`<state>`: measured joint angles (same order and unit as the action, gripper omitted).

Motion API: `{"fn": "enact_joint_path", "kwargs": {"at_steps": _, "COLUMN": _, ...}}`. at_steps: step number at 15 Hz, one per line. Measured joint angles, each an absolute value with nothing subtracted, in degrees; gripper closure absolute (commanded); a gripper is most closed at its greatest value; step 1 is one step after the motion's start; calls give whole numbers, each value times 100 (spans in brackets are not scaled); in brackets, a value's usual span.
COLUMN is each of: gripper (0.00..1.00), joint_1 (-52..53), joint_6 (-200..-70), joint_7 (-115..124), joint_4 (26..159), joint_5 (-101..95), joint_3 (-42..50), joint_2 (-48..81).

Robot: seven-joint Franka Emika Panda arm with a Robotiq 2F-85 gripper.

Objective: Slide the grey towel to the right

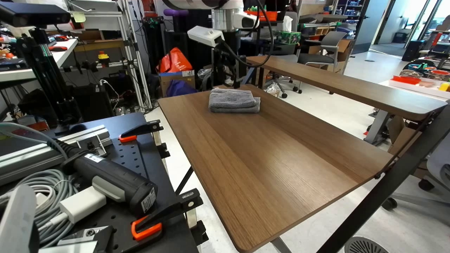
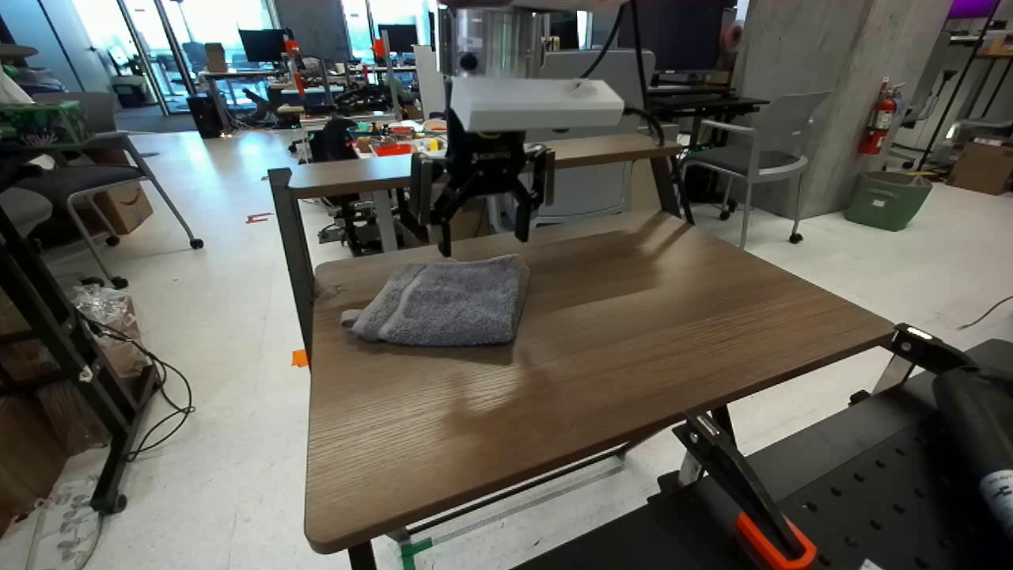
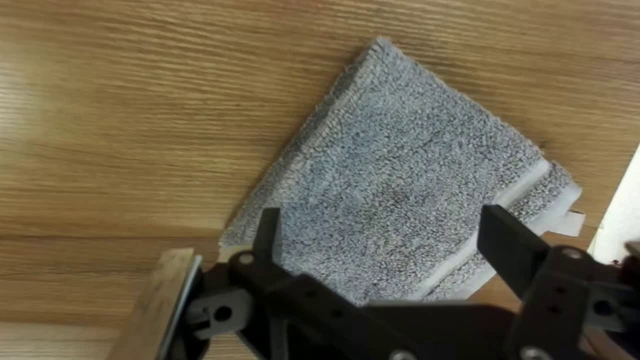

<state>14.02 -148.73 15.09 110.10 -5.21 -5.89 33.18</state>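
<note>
one soft, folded, grey terry-cloth towel point(image 2: 447, 305) lies flat on a brown, wood-grained tabletop point(image 2: 673, 317) with rounded corners. taking the tabletop's middle as the centre of a clock, the towel sits between 10 and 11 o'clock in both exterior views. a smooth pale band point(image 3: 522, 185) crosses it near one end, at about 4 o'clock in the wrist view. at about 1 o'clock from the towel in an exterior view hangs a black, two-fingered gripper point(image 2: 483, 240), at the end of a silver-and-white robot arm point(image 2: 498, 47). the hand is wide, with nothing held between its fingertips. in the wrist view its dark fingers point(image 3: 510, 245) reach in from 6 o'clock, one over the towel's 8 o'clock side and one over its 4 o'clock side; whether they touch the cloth is hard to tell, but they seem to hover just above. as for progress, the cloth is not gripped and the hand is lined up with it, so my judgement is that the approach is nearly finished and the slide still to come, though a slide already made could leave a similar scene. what is left would be to lower the hand, press on or pinch the towel, drag it along the tabletop, and let go; whose right is meant, i cannot tell.
</note>
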Motion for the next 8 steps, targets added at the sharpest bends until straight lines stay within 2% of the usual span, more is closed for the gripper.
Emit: {"fn": "enact_joint_path", "kwargs": {"at_steps": 8, "gripper": 0, "joint_1": 1733, "joint_6": -14831, "joint_7": 1336, "joint_4": 9547, "joint_5": -516, "joint_3": -588, "joint_2": 4584}}
